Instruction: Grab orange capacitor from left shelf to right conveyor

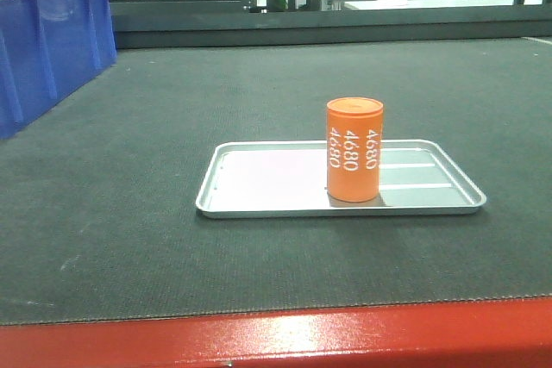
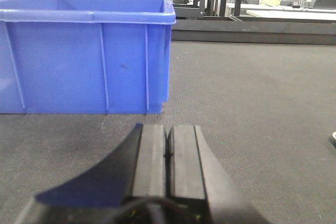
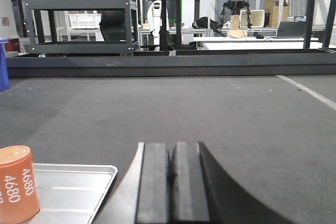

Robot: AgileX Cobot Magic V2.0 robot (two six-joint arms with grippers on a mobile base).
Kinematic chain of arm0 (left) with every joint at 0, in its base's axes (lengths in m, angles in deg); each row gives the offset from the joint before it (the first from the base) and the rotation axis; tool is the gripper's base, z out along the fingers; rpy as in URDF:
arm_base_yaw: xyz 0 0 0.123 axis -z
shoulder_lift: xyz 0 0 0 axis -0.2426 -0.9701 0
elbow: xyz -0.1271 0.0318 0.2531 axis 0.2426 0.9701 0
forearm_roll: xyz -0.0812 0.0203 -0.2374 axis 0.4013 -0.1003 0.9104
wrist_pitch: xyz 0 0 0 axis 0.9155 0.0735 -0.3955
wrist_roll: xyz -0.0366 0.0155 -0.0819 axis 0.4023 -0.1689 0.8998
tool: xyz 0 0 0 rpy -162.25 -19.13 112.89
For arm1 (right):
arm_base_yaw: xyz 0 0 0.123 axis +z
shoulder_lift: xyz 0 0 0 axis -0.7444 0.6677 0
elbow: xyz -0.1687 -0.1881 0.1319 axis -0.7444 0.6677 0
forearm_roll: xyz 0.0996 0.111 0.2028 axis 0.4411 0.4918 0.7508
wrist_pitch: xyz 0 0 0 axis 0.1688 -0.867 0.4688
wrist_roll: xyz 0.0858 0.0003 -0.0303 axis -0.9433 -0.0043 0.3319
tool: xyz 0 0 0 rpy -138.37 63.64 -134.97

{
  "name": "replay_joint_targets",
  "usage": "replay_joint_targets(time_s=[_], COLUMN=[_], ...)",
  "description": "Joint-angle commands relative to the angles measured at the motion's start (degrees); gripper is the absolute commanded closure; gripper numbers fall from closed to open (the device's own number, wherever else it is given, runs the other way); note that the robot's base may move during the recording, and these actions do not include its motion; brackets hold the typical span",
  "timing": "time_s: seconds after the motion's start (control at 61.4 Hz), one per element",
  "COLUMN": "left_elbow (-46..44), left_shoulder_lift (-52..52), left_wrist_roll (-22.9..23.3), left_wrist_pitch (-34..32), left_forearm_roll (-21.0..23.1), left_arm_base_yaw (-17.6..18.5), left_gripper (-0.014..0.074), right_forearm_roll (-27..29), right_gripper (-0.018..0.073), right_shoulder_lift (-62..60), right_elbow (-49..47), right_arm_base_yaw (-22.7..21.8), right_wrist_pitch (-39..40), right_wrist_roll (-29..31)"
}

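Orange capacitor point(image 1: 354, 150): stands upright inside the silver tray point(image 1: 259, 180), toward its right half, white "4680" running down its side. It also shows at the lower left edge of the right wrist view point(image 3: 18, 183), partly cut off by the frame.
Silver tray: shallow and rectangular, lying flat on the right conveyor point(image 1: 155, 239); its far right corner appears in the right wrist view point(image 3: 79, 182).
Right conveyor: dark textured belt with a glossy red front edge along the bottom of the front view.
Blue bin point(image 2: 84, 56): sits on the belt at the far left, well apart from the tray; its corner also shows in the front view point(image 1: 47, 40).
Left gripper point(image 2: 167, 156): low over the belt in front of the blue bin, fingers pressed together with only a thin seam between them, nothing held.
Right gripper point(image 3: 169, 182): just to the right of the tray, fingers together; whether they fully touch is hard to tell from this angle, though nothing sits between them.
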Motion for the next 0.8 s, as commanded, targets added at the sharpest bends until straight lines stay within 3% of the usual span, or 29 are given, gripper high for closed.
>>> replay_joint_targets(time_s=[0.0, 0.782], left_elbow=[1.2, 1.2], left_shoulder_lift=[0.5, 0.5], left_wrist_roll=[0.4, 0.4], left_wrist_pitch=[-5.2, -5.2], left_forearm_roll=[0.1, 0.1], left_arm_base_yaw=[0.0, 0.0], left_gripper=[0.0722, 0.0722], right_forearm_roll=[-1.1, -1.6], right_gripper=[0.0505, 0.0505], right_shoulder_lift=[-1.2, -1.2], right_elbow=[-1.2, -1.2], right_arm_base_yaw=[0.0, 0.0], right_wrist_pitch=[4.5, 3.4], right_wrist_roll=[0.0, 0.1])
